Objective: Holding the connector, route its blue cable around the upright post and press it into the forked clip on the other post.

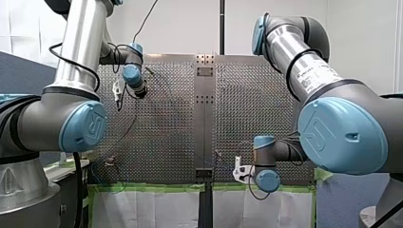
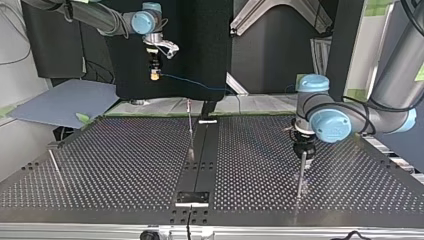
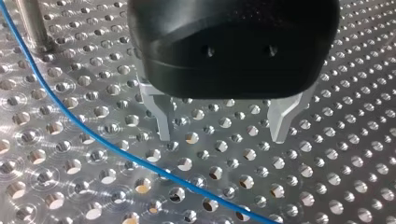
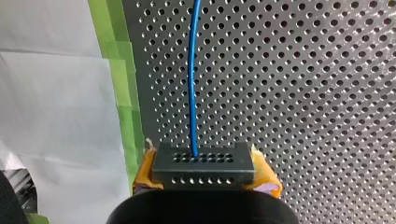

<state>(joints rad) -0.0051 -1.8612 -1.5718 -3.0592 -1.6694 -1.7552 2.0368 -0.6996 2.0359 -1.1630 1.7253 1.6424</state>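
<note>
Connector (image 4: 204, 163) looks rigid, light; right gripper (image 4: 205, 176) pinches it. Blue cable (image 4: 192, 84) seems thin, springy: you steer it by the connector. Left gripper (image 3: 223, 127) spread, empty.

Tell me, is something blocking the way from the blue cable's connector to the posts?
Nothing visible blocks the middle post. My right gripper holds the connector high above the table's edge. But my left gripper, open, hangs close by the other post, so it could crowd the cable there.
</note>
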